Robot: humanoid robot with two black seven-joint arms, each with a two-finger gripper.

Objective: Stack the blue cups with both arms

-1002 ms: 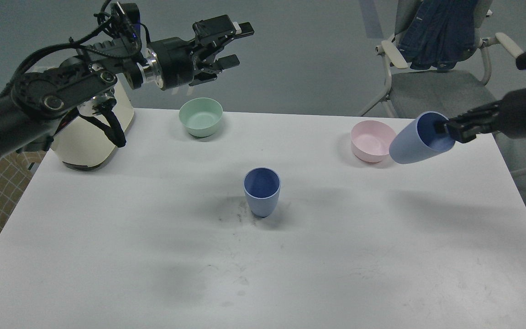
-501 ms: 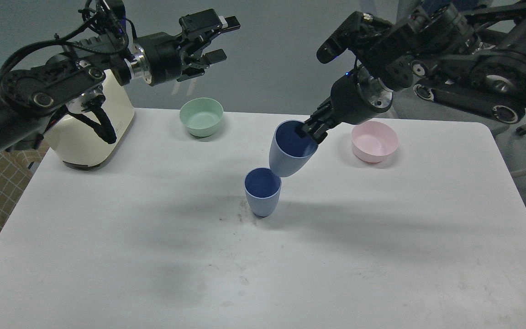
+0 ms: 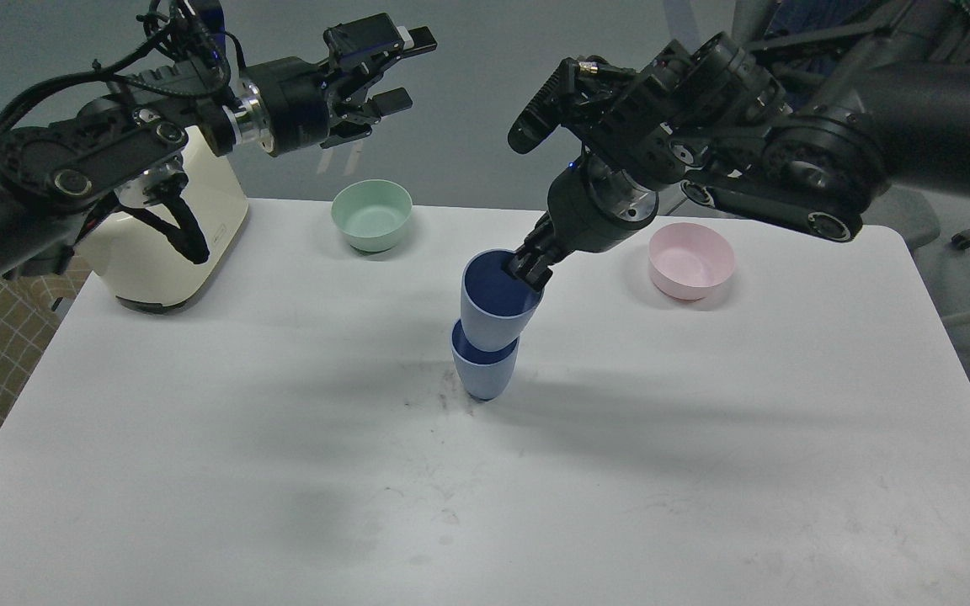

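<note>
One blue cup [image 3: 483, 374] stands upright on the white table [image 3: 704, 438] near its middle. My right gripper [image 3: 529, 268] is shut on the rim of the second blue cup [image 3: 492, 310], one finger inside it. That cup's base sits in the mouth of the standing cup, nearly upright and leaning slightly. My left gripper [image 3: 397, 71] is open and empty, held high above the table's far left, well away from both cups.
A mint-green bowl [image 3: 371, 215] sits at the back centre-left and a pink bowl [image 3: 691, 260] at the back right, just behind my right arm. A cream appliance [image 3: 167, 244] stands at the far left under my left arm.
My right arm swung in from the right edge, carrying the tilted cup to the middle, turning it upright and lowering its base into the standing cup. My left gripper drifted slightly left.
</note>
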